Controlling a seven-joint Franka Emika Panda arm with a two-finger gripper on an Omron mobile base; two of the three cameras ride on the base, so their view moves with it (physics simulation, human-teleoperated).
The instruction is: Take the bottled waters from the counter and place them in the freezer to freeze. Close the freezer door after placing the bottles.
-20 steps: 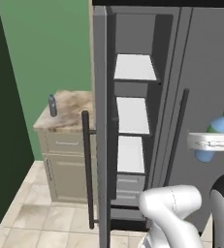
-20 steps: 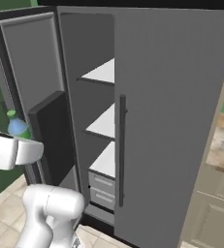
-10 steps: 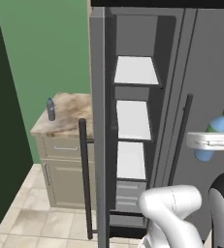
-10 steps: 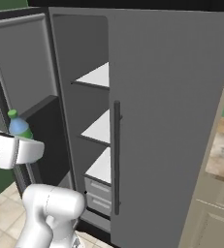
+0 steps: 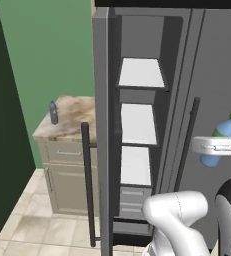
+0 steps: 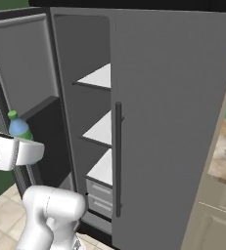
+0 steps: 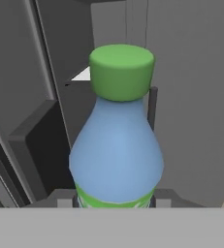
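**Light blue bottle held before the open freezer**

Nearest us, our gripper point(image 5: 218, 148) at the frame's right edge is clenched around the light blue bottle point(image 5: 221, 136). Mid-frame, the freezer point(image 5: 137, 145) stands open, its door point(image 5: 101, 125) swung out. Farther left, the dark bottle point(image 5: 53, 113) stands on the counter point(image 5: 69, 125).

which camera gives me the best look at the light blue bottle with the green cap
The hand view: the light blue bottle appears close up, its green cap and shoulders sharp, held in the gripper. The left base view shows it small near the right edge; in the right base view the arm hides most of it.
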